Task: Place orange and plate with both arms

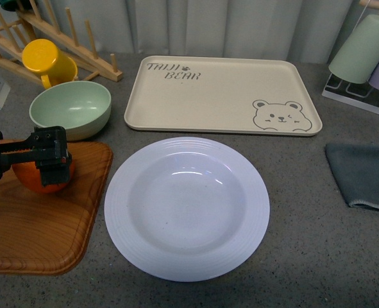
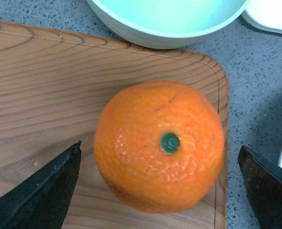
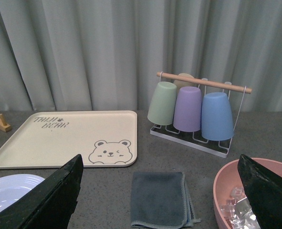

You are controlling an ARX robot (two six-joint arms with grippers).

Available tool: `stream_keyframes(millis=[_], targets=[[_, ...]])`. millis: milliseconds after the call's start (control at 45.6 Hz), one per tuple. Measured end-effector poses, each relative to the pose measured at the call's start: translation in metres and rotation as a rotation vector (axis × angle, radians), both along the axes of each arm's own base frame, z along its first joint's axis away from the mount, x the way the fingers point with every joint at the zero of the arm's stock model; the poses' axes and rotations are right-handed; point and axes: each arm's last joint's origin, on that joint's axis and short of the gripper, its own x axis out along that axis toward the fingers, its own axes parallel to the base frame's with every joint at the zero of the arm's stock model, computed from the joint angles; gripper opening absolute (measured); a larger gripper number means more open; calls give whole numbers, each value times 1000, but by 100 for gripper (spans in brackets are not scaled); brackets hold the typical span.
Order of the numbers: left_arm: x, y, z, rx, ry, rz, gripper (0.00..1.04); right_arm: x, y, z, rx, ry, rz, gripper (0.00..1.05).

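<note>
On the board (image 1: 42, 224), one orange (image 2: 155, 143) sits between parted jaws of left gripper (image 2: 160, 148), beside one plate (image 1: 186, 208); right gripper (image 3: 161, 160) jaws apart.

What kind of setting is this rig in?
Probably a mock kitchen counter in a lab: a wooden drying rack holding a yellow mug, a cup stand of upturned cups, a wooden cutting board, and a curtain backdrop rather than a wall.
</note>
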Motion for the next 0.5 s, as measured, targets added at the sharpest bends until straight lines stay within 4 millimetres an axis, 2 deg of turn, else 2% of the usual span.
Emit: stream_keyframes(millis=[88, 175, 263, 395, 504], targets=[[2, 2, -5, 4, 14, 5, 96, 0, 0, 0, 0, 0, 0, 95], [3, 2, -6, 1, 16, 6, 77, 0, 0, 0, 0, 0, 0, 95], [4, 2, -5, 1, 15, 6, 68, 0, 0, 0, 0, 0, 0, 95], [3, -3, -3, -3, 19, -3, 65, 0, 0, 0, 0, 0, 0, 95], [-1, -27, 13, -30, -16, -41, 64, 0, 0, 0, 0, 0, 0, 95]])
